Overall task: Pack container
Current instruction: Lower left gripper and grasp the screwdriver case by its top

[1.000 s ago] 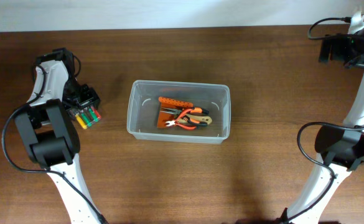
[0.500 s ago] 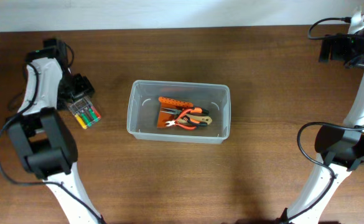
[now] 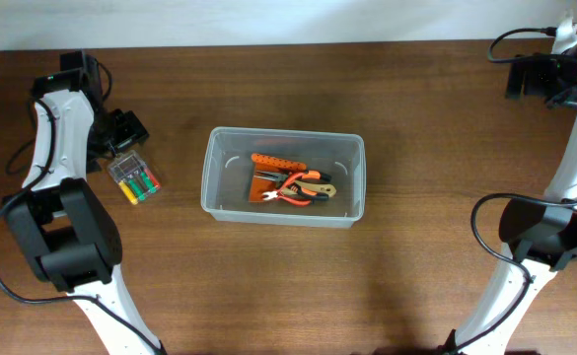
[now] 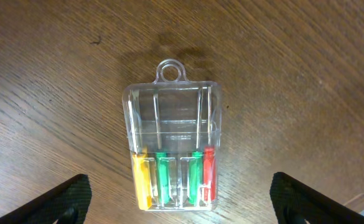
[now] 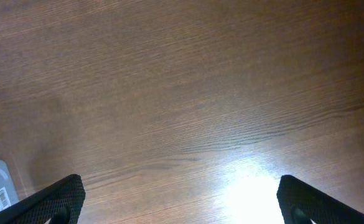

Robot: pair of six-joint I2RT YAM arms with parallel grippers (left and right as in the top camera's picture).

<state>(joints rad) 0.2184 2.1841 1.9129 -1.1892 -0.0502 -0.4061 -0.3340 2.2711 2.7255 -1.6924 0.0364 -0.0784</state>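
Overhead first: the container (image 3: pixel 209 182) sits mid-table (image 3: pixel 416 286), a clear, round-cornered plastic tub with a thick rim. It's already part-filled, with orange-handled pliers (image 3: pixel 293 190) and a ribbed orange strip (image 3: pixel 278 160) lying inside. Out at its nine o'clock lies the screwdriver case (image 3: pixel 135 178), so I'd judge one item left to pack. The left end effector (image 3: pixel 120 131) hovers at the case's eleven o'clock, and the right end effector (image 3: pixel 537 77) is off at the table's two o'clock corner.

Left wrist: jaws wide and empty above the case. It's a hard clear shell with a hang loop at twelve and slim yellow, green and red handles.

Right wrist: jaws wide, holding nothing, over glossy wood grain.
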